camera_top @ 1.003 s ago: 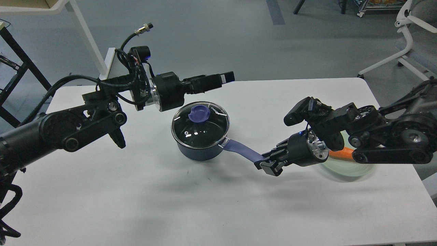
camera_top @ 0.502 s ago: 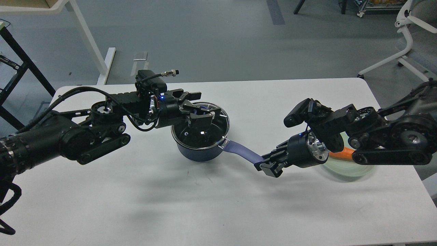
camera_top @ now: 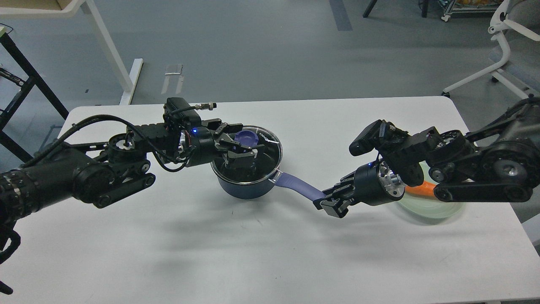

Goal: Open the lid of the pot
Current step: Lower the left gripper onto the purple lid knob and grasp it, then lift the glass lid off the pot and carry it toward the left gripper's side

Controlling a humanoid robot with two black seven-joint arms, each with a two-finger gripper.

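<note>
White rectangular table (camera_top: 236, 253) with rounded corners, standing on a grey floor (camera_top: 261, 50). Directly on its surface: a dark blue pot (camera_top: 247, 188), just left of the table's centre, its purple-blue handle (camera_top: 297, 187) pointing toward 4 o'clock, its glass lid (camera_top: 265, 150) seated on the rim; and a pale green plate (camera_top: 426, 207), at 3 o'clock from the pot and well apart from it, near the right edge, carrying an orange carrot (camera_top: 422, 189). The plate is partly hidden by the right arm.
</note>
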